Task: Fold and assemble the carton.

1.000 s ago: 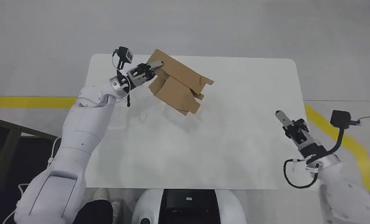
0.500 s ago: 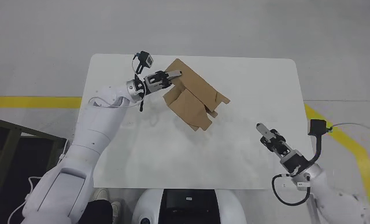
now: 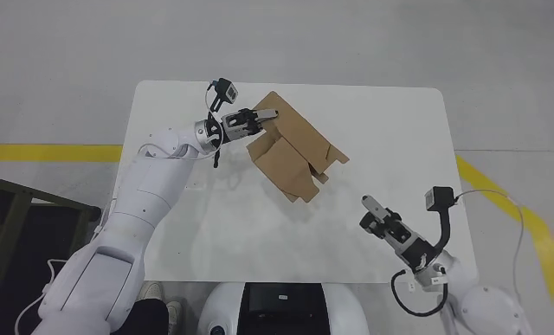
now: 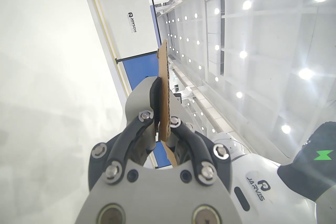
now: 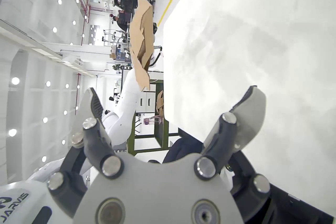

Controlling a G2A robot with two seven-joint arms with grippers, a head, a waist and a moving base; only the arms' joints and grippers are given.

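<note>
Over the far-middle part of the table [image 3: 389, 119], the half-folded carton [image 3: 294, 149] is pinched at its far-left edge by the left gripper [image 3: 265, 115], its long axis slanting near-right toward the wide-open, empty right gripper [image 3: 370, 204], well apart.

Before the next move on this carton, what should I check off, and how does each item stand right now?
1. Left tool shut on the carton edge: ok.
2. Right tool open, nothing in it: ok.
3. Right tool at the carton: not ok, apart from it, over the near side of the table.
4. Carton assembled: not ok, partly folded, flaps loose.
5. Carton lifted clear of the table: ok.
</note>
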